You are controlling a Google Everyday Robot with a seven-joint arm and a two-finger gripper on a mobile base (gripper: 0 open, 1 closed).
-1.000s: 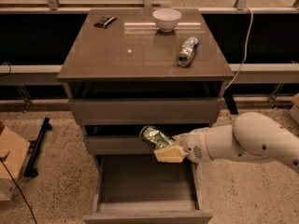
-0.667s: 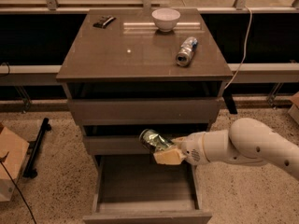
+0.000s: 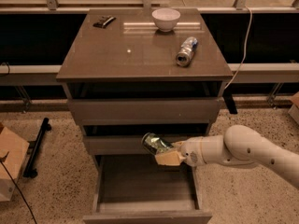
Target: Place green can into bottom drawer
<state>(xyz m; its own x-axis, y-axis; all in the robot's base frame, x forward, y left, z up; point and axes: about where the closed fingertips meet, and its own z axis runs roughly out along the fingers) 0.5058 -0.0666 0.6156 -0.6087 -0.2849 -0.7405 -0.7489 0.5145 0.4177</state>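
Note:
The green can (image 3: 155, 143) is tilted on its side, held in my gripper (image 3: 167, 155) in front of the middle drawer's face. The gripper is shut on the can, with tan fingers (image 3: 169, 158) under and beside it. My white arm (image 3: 243, 150) reaches in from the right. The bottom drawer (image 3: 147, 209) is pulled out below the can, and its grey inside shows nothing in it. The can hangs above the drawer's back part.
On the cabinet top (image 3: 140, 55) lie a silver-and-blue can (image 3: 186, 51) on its side, a white bowl (image 3: 166, 18) and a small dark object (image 3: 103, 21). A cardboard box (image 3: 9, 164) stands at the left on the speckled floor. A white cable (image 3: 240, 55) hangs at the right.
The arm with the green can has shifted slightly to the left and a little lower, staying over the open bottom drawer. The can remains held.

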